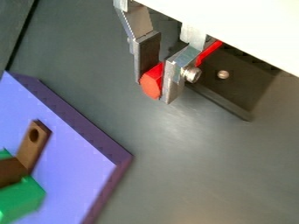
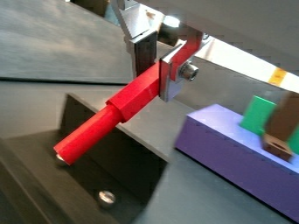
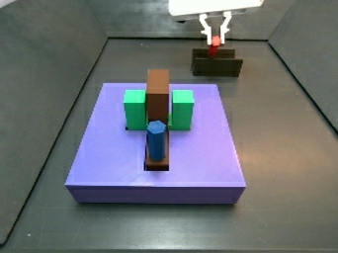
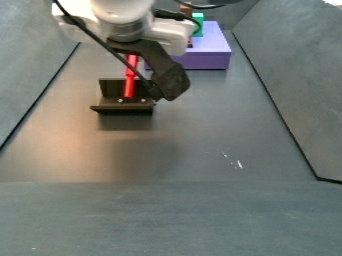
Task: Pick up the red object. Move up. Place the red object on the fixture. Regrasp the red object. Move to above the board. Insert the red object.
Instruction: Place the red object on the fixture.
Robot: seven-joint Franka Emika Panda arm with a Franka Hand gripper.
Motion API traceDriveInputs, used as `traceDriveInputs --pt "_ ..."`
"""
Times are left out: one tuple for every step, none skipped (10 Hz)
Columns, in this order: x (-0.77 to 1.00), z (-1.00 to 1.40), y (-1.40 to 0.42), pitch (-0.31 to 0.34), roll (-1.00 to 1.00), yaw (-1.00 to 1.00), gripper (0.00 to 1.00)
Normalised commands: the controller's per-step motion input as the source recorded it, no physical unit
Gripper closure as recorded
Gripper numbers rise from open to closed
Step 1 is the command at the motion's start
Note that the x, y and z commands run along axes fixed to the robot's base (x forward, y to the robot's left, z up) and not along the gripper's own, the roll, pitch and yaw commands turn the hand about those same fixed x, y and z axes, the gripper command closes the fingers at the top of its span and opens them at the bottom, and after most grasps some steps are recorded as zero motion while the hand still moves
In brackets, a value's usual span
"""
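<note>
Clamped on the red object (image 2: 111, 121), gripper (image 1: 163, 77) hanging right over the fixture (image 1: 239, 86), silver fingers (image 1: 179, 77) pinching one end of the peg while the rest juts out past the pads toward the fixture's wall. Directly below in a side view, peg (image 4: 130, 78) held at a slant with its lower end at or inside the dark holder (image 4: 126, 105) (contact with the fixture floor impossible to confirm). Risks, as judgement only: grip taken near one end, so any bump against the fixture wall could lever the peg askew or twist it between the pads; letting go before the peg is seated could tip it out onto the floor; a crooked rest would spoil the regrasp and, later, the insertion. Farther off from the claw, the board (image 3: 158, 148) lying well apart, carrying green blocks (image 3: 136, 109), a brown bar (image 3: 158, 97) and a blue cylinder (image 3: 156, 140). Beyond and around, dark matte grey floor (image 4: 201, 190), smooth and bare, with low grey walls sloping up at the sides.
</note>
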Motion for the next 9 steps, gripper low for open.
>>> traceDriveInputs --pt "0.59 0.00 0.02 0.151 0.32 0.37 1.00" --pt "0.40 -0.18 0.00 0.000 0.10 0.33 1.00" --pt "0.14 -0.33 0.00 -0.006 0.00 0.20 1.00" --pt "0.00 -0.26 0.05 0.000 -0.04 0.00 1.00" --pt "-0.05 -0.11 0.20 0.000 -0.19 0.00 1.00" --pt "-0.03 0.00 0.20 0.000 -0.45 -0.04 1.00" --pt "0.00 0.00 0.13 0.000 -0.30 -0.01 1.00" --pt "0.00 -0.17 0.02 -0.080 -0.08 -0.03 1.00" --pt "0.00 -0.17 0.00 -0.097 -0.05 0.00 1.00"
